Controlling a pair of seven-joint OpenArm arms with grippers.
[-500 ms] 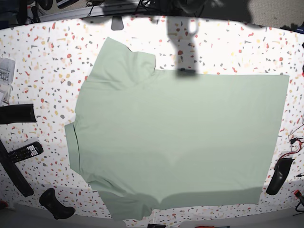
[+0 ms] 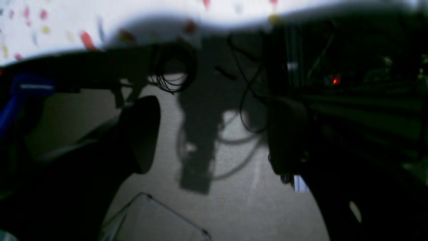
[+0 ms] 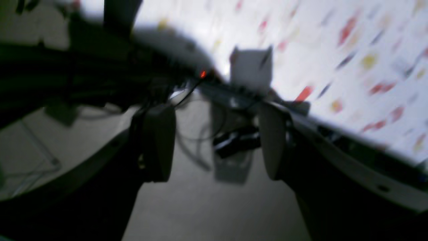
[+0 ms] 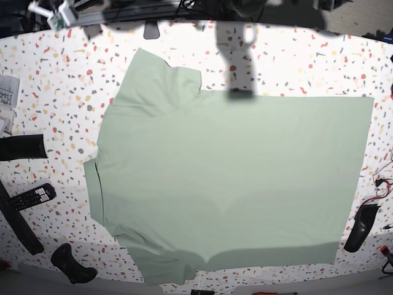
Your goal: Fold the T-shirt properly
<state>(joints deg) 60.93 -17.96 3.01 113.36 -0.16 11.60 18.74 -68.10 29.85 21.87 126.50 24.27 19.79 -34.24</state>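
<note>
- Sage-green cloth fills the middle of the base view: we see the T-shirt (image 4: 227, 178) spread flat on a speckled terrazzo table (image 4: 55, 86), its hem at the right of the frame, one sleeve reaching toward the upper left and the other toward the lower left.
- Nothing touches the shirt; we find no arm over it in the base view.
- At the left edge of that view lie a dark remote control (image 4: 32, 196) and a black bar (image 4: 18, 224) running diagonally below it.
- A dark curved object (image 4: 361, 227) rests at the lower right, just off the shirt's corner, with thin wires (image 4: 384, 184) above it.
- From the left wrist view, blurred and dim, we make out the left gripper (image 2: 214, 134) with its dark fingers (image 2: 142, 134) standing far apart, nothing between them, grey floor and tangled cables (image 2: 174, 73) beyond.
- The table's speckled edge crosses the top of that frame.
- From the right wrist view we see the right gripper (image 3: 214, 144) likewise spread wide and empty, pads (image 3: 160, 140) well apart, with the table rising at the upper right.
- A small red light (image 3: 202, 74) glows behind the right gripper.
</note>
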